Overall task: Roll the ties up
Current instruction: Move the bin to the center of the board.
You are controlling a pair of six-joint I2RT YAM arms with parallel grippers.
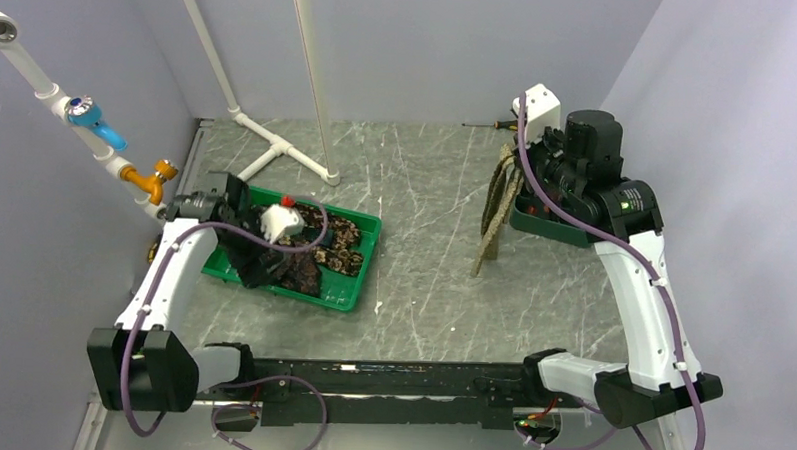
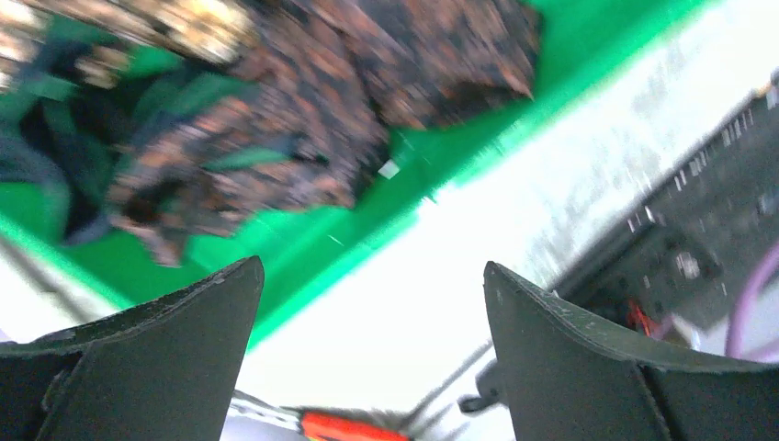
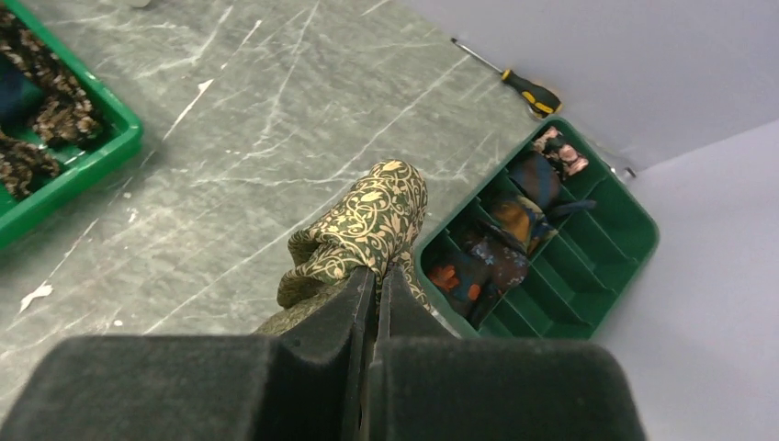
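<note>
My right gripper (image 1: 521, 174) is shut on an olive-tan tie with a gold pattern (image 1: 495, 208) and holds it up, so the strip hangs with its end on the table. In the right wrist view the tie (image 3: 367, 220) bunches at the closed gripper (image 3: 377, 269). My left gripper (image 1: 246, 248) hovers over a bright green tray (image 1: 357, 284) piled with dark brown and blackish ties (image 1: 318, 252). In the blurred left wrist view the left gripper (image 2: 372, 271) is open and empty, with the ties (image 2: 303, 119) in the tray (image 2: 303, 248) beyond.
A dark green compartment tray (image 3: 597, 248) (image 1: 544, 228) at the right wall holds several rolled ties (image 3: 501, 257); it also shows under the right arm. A screwdriver (image 3: 524, 87) lies by the back wall. A white pipe frame (image 1: 277, 146) stands at the back left.
</note>
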